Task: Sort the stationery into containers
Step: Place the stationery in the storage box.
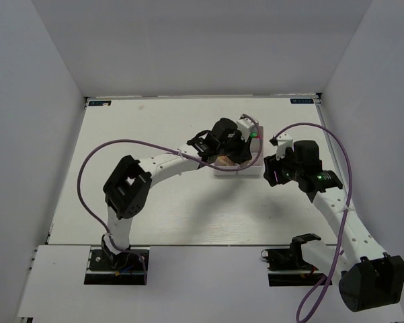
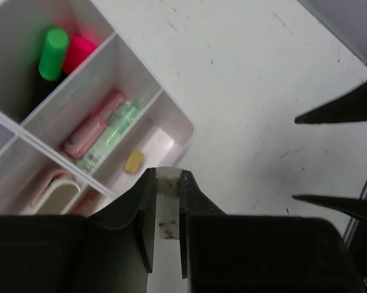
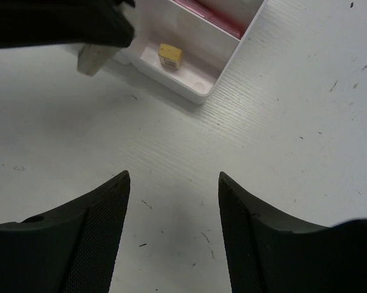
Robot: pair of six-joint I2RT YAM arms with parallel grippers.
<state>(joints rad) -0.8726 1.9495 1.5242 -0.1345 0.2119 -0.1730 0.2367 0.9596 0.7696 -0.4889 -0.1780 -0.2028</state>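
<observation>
White table [image 1: 121, 121] is carrying everything. No loose stationery is showing on it from overhead, though the arms are hiding the patch around the box.

Left arm [image 1: 158, 165] is reaching from the near-left corner to mid-table. Right arm [image 1: 336, 205] is reaching from the near-right corner and hanging just beside it, toward the right edge.

White plastic six-compartment box [image 2: 178, 119] is sitting about mid-table, slightly toward the right edge, partly under the left wrist.

Sorting by type looks nearly done:
- Pastel pink marker [image 2: 91, 125] and pastel green marker [image 2: 110, 137] are lying side by side in one compartment.
- Black highlighter with green cap [image 2: 53, 54] and one with red cap [image 2: 78, 52] are sharing the next compartment.
- Another cell is holding a pink-and-cream shape; can't tell what it is.

Left jaws are pinching narrow on a pale beige-grey block eraser [image 2: 168, 207], which is pointing down past the tips. It's hanging at the outer wall of the corner compartment. I can't tell if it's over the rim or just outside.

Small yellow eraser [image 2: 134, 162] is lying in that corner cell, so I'm reading this as like going with like: the beige one is being lined up for the same cell. It needs to be fully inside the wall line before release, or it's likely clipping the rim and landing on the table.

Right jaws are standing wide with nothing between them, over bare table just off the box corner. They're probably staying clear of the drop.
</observation>
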